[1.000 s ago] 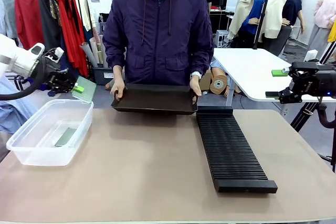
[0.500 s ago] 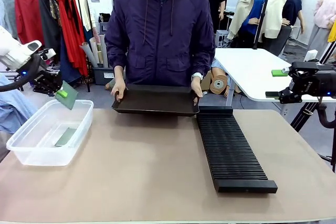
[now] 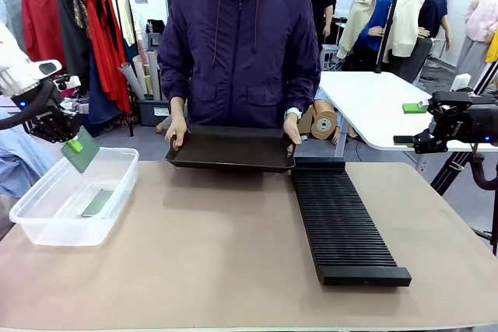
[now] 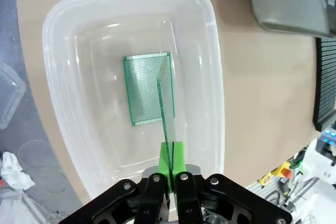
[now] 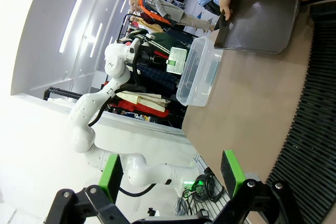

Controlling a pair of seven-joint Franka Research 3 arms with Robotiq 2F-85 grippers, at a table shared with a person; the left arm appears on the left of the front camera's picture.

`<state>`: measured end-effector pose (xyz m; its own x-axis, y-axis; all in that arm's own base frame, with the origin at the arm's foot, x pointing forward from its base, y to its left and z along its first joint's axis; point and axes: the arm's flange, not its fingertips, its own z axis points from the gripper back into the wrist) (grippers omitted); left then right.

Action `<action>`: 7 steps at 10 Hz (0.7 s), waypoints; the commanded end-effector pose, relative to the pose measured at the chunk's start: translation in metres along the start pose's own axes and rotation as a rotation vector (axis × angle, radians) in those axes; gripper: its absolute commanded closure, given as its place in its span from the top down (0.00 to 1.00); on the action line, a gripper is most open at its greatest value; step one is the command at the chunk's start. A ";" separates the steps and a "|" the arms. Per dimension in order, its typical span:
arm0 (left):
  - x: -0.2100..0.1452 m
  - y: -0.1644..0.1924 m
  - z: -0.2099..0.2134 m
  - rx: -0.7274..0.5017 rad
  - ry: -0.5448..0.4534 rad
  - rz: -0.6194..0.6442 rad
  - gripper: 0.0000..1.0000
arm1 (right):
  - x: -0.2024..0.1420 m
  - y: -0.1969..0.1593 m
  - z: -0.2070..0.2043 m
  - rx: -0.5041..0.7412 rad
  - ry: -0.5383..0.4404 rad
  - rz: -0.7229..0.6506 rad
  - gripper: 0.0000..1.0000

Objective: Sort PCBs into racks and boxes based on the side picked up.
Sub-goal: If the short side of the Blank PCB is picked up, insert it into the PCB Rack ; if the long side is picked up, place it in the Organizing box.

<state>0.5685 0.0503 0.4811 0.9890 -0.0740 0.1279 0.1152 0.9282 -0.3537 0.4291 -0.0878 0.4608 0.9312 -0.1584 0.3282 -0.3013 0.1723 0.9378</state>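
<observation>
My left gripper (image 3: 72,143) is shut on a green PCB (image 3: 81,153) and holds it tilted just above the far end of the clear box (image 3: 47,231). The left wrist view shows this PCB (image 4: 167,103) edge-on between my left gripper's (image 4: 170,174) pads, over the box (image 4: 210,77). A second PCB (image 4: 143,90) lies flat on the box floor, and it also appears from the front as a PCB (image 3: 97,202). The black slotted rack (image 3: 342,223) lies at the right of the table. My right gripper (image 3: 408,124) hangs open beyond the table's right far corner, nothing between its fingers (image 5: 230,172).
A person at the far side holds a shallow black tray (image 3: 229,148) by both ends with a hand (image 3: 174,131) on each side, its near edge over the table. A white table (image 3: 373,106) stands behind at the right. Bare tabletop lies between box and rack.
My left gripper has swung left and down with the PCB, from beside the box's far corner to just over the box. The right arm, tray and rack stayed put.
</observation>
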 end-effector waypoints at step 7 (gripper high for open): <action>0.018 0.024 -0.078 -0.035 0.132 0.018 0.00 | 0.000 0.002 0.000 0.001 -0.002 0.007 1.00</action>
<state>0.5881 0.0418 0.4004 0.9953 -0.0969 -0.0009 0.0899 0.9259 -0.3669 0.4291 -0.0878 0.4609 0.9312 -0.1584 0.3283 -0.3013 0.1723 0.9378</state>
